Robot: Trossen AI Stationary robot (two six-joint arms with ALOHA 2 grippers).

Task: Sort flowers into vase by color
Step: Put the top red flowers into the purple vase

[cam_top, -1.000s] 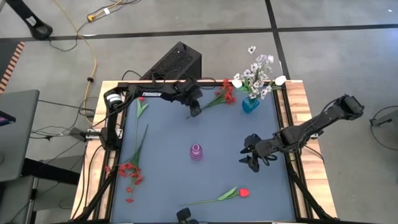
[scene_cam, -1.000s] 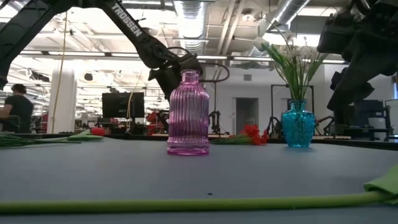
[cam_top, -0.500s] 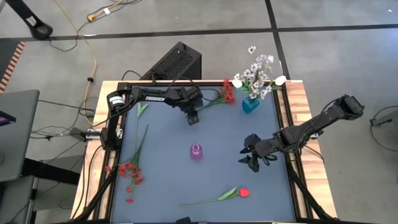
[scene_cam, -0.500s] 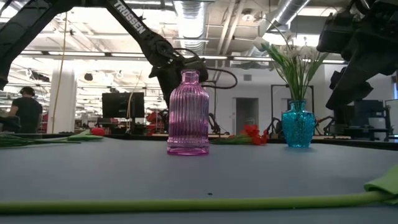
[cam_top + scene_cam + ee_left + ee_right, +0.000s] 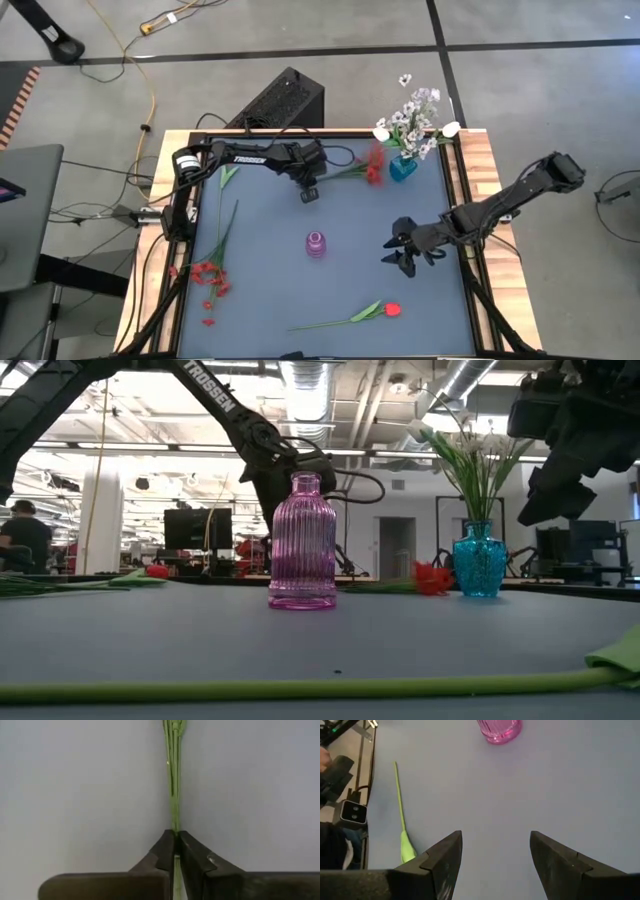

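Observation:
A red spray flower lies at the far middle of the table, its green stem running to my left gripper, which is shut on it. The blossoms sit beside the blue vase, which holds white flowers. The pink vase stands empty at the table's centre and hides my left gripper's fingertips in the low view. My right gripper hangs open above the table to the right of the pink vase, with nothing between its fingers. My left gripper pinches the red spray's thin green stem between its two fingers, at the end away from the blossoms. The fingers come steeply from above, and the stem runs straight out ahead of them. The stem lies low over the table.
A red tulip with a long stem lies near the front edge. Another red spray and a long stem lie at the left side, a small stem at the far left. Wooden borders frame the blue mat.
My left gripper has come down a little toward the near edge, tipped steeper, and shut on the red spray's stem. The spray's blossom end has swung toward the blue vase and shows blurred.

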